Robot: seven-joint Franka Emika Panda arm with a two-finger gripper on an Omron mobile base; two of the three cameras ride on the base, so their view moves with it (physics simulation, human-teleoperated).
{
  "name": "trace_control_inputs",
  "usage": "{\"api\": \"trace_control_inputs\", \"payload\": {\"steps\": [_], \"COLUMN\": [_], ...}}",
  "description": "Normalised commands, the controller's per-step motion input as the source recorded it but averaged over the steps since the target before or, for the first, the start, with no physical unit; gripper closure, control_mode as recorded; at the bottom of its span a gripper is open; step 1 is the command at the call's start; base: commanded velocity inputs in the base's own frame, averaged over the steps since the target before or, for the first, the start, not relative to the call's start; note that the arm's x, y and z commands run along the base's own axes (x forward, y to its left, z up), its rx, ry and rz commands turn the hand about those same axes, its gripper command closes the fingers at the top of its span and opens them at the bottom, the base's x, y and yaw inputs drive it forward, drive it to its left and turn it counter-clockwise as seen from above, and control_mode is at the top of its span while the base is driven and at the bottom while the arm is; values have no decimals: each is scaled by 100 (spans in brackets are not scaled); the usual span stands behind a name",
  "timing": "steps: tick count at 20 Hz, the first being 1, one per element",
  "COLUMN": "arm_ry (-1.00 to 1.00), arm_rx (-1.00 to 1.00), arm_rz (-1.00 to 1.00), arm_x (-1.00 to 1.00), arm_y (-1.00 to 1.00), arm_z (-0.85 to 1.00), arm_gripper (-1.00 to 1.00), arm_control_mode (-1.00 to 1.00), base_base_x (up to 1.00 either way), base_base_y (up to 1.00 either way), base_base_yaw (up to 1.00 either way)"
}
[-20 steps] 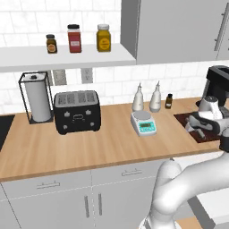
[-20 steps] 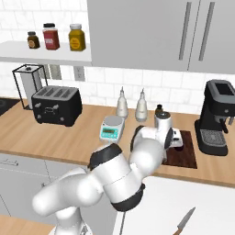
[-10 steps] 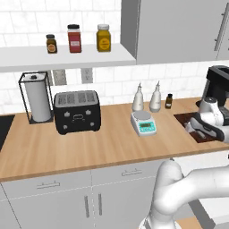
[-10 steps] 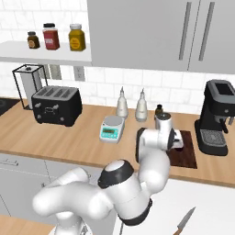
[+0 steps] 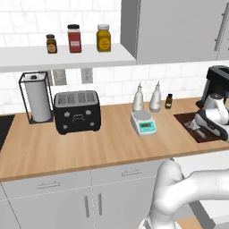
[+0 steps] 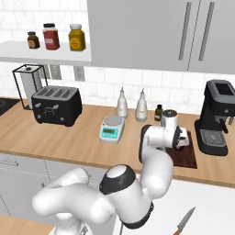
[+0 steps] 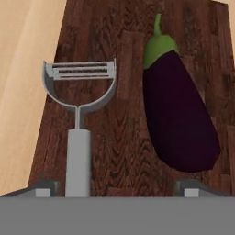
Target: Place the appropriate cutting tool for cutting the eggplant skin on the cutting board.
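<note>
A peeler [image 7: 79,110] with a silvery head and a grey handle lies flat on the dark reddish-brown cutting board [image 7: 124,41]. The dark purple eggplant [image 7: 179,110], green stem pointing away, lies on the board beside it, apart from it. My gripper [image 7: 118,188] hangs open just above the board. Its fingertips [image 7: 43,187] stand wide apart, with the peeler's handle end between them, close to the left one, untouched. In the left base view my gripper [image 5: 197,126] is over the cutting board [image 5: 183,119] at the counter's right end. My hand covers part of the cutting board [image 6: 187,157].
A coffee machine [image 6: 216,117] stands right behind the board. A small scale [image 5: 144,123], two bottles [image 5: 146,96] and a small dark jar [image 5: 169,101] stand to its left, a toaster [image 5: 77,111] and paper towel holder [image 5: 35,96] further left. A knife [image 6: 183,220] lies low in front.
My hand has shifted slightly to the right over the board and the elbow has swung round. The things on the counter have stayed put.
</note>
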Motion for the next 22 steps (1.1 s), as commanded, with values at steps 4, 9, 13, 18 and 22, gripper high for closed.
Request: {"api": "trace_control_inputs", "payload": {"steps": [4, 9, 13, 18, 22], "arm_ry": [1, 6, 0, 0, 0], "arm_rx": [8, 9, 7, 7, 3], "arm_rz": [0, -3, -10, -4, -3], "arm_x": [-84, -100, -100, -94, -100], "arm_y": [11, 36, 80, 94, 58], "arm_z": [82, 21, 3, 18, 34], "arm_gripper": [-100, -100, -100, -100, -100], "arm_control_mode": [-100, -100, -100, -100, -100], "base_base_x": [0, 0, 0, 0, 0], "base_base_y": [0, 0, 0, 0, 0], "base_base_yaw": [0, 0, 0, 0, 0]}}
